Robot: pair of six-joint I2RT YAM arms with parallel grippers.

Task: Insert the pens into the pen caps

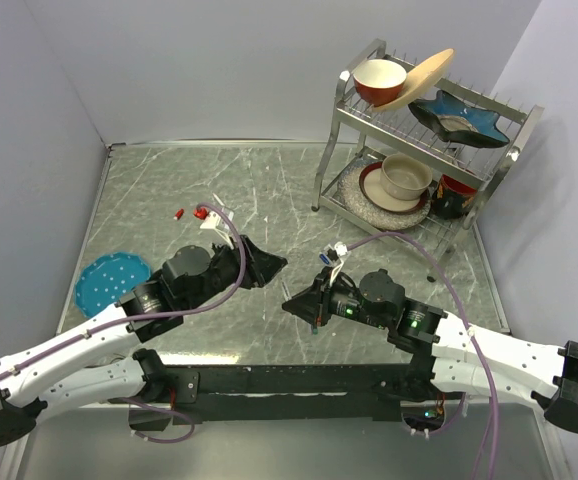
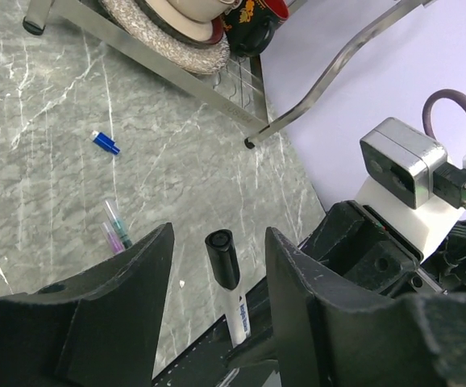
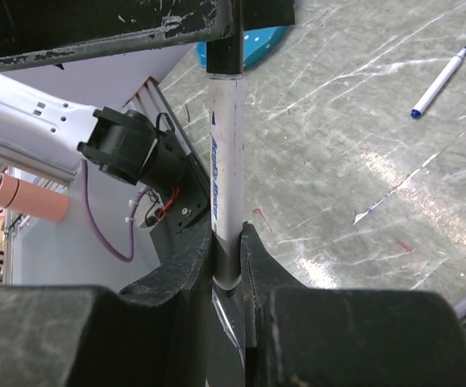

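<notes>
right jaws: clamped on white pen [image 3: 225, 161]
left jaws: open, either side of black cap [image 2: 222, 260] on that pen, not touching
bench [image 1: 269, 180]: blue cap [image 2: 106, 143], red cap [image 1: 179, 213], three loose pens [image 2: 116, 230]
rack [image 1: 341, 110]: top shelf red bowl [image 1: 380, 82], plate [image 1: 424, 78], blue dish [image 1: 459, 117]; lower shelf cup [image 1: 406, 176] on plates [image 1: 369, 195], mug [image 1: 449, 200]

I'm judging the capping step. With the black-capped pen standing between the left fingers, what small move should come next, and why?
Probably close the left gripper on the black cap. Its jaws stand apart, a gap either side, and the cap already sits on the white pen that the right gripper clamps. Whether it is fully seated is unclear.
</notes>
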